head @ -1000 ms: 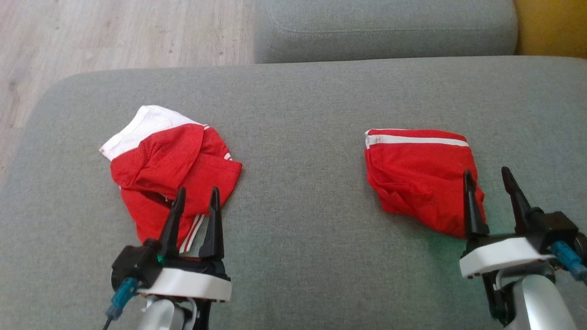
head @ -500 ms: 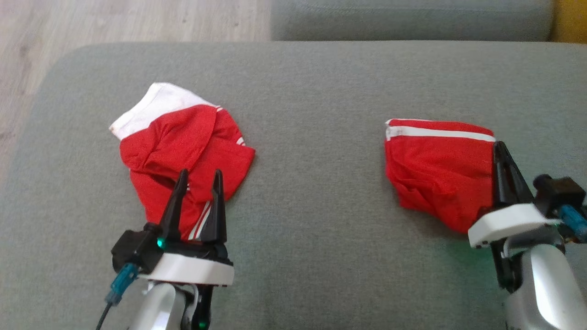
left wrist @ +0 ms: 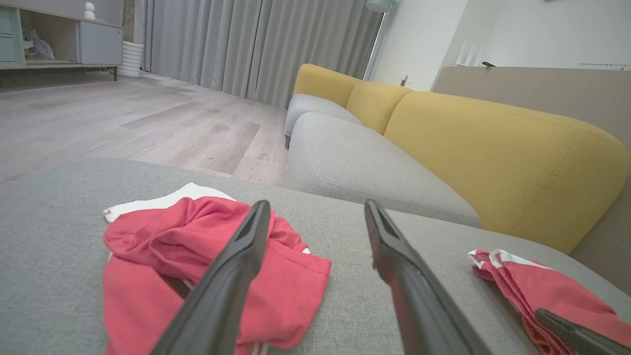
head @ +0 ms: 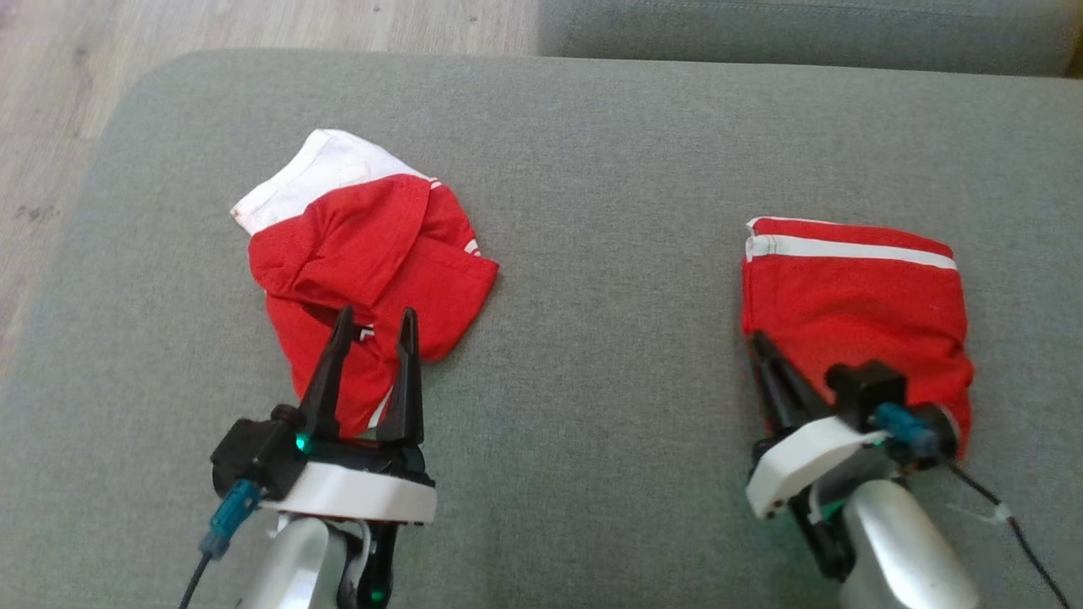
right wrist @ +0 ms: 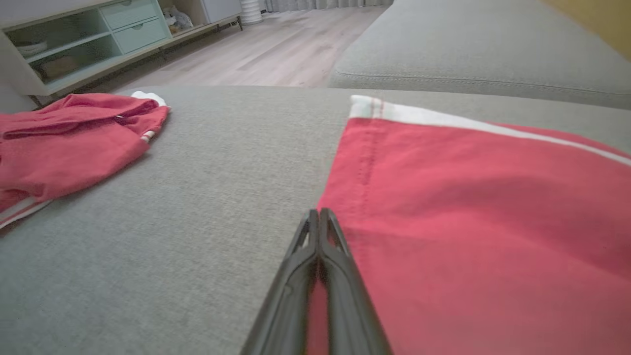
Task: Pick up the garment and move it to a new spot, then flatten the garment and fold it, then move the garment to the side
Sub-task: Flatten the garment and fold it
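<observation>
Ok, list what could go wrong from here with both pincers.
1. The right pincer is shut at the left edge of the folded red garment; it may hold only one layer, so lifting could undo the fold.
2. The left pincer, open over the crumpled red-and-white garment, may catch a bunched fold, making flattening harder.

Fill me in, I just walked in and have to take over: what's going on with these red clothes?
A two-armed robot is working on two garments lying apart on a grey sofa cushion. Its right gripper is shut at the near left edge of the folded red garment, apparently pinching the cloth. Its left gripper is open over the near edge of the crumpled red and white garment, not gripping it.
</observation>
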You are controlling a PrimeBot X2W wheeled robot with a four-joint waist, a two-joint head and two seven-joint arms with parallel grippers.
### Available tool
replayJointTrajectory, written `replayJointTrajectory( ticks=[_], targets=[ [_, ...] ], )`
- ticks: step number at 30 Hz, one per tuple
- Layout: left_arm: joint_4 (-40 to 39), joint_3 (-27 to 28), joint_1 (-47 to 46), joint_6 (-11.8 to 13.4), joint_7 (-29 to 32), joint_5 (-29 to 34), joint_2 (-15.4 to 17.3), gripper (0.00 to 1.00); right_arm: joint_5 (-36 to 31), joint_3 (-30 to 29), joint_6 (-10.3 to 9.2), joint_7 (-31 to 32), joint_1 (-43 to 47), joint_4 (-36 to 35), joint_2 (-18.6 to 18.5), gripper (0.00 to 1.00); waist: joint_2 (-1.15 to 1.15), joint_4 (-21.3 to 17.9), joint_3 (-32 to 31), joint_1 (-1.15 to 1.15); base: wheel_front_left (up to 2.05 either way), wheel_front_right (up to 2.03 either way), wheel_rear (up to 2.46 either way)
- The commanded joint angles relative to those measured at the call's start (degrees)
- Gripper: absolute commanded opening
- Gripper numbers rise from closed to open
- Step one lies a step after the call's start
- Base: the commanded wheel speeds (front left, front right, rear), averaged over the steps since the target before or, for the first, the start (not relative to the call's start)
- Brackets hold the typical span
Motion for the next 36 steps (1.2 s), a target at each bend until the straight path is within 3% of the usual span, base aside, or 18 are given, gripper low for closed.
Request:
replayJointTrajectory(
  ticks=[1, 5, 15, 24, 31, 36],
  targets=[
    [-1.5, 1.8, -2.0, 0.0, -0.4, -0.1, 0.2, 1.00, 0.9, 2.5, -0.04, -0.7, -1.2, -1.2, -0.2, 0.00, 0.00, -0.2, -0.3, 0.00, 0.00, 0.00, 0.00],
    [-1.5, 1.8, -1.8, 0.0, -0.4, 0.0, 0.2, 1.00, 2.4, 3.4, -0.04, -2.1, -2.6, -1.5, -0.2, 0.00, 0.00, -1.2, -1.0, 0.00, 0.00, 0.00, 0.00],
    [-3.0, 2.2, -1.2, 0.3, -0.4, 0.1, 0.2, 1.00, -3.3, -11.1, -0.04, -4.7, -2.8, -9.6, -0.2, 0.00, 0.00, -3.2, -2.3, 0.00, 0.00, 0.00, 0.00],
    [-3.3, 2.2, -0.8, 0.2, -0.4, 0.3, 0.2, 1.00, -2.6, -16.1, -0.04, -4.9, 0.7, -11.5, -0.2, 0.00, 0.00, -4.0, -1.9, 0.00, 0.00, 0.00, 0.00],
    [-3.3, 1.6, -2.3, -0.3, -0.4, 0.8, 0.2, 1.00, -2.3, -16.4, -0.04, -3.3, -3.2, -7.9, -0.2, 0.00, 0.00, -3.1, 1.5, 0.00, 0.00, 0.00, 0.00],
    [-3.1, 1.1, -3.6, -0.7, -0.4, 1.0, 0.2, 1.00, -5.5, -18.7, -0.04, -1.0, -7.7, -1.1, -0.2, 0.00, 0.00, -1.5, 4.2, 0.00, 0.00, 0.00, 0.00]
  ],
)
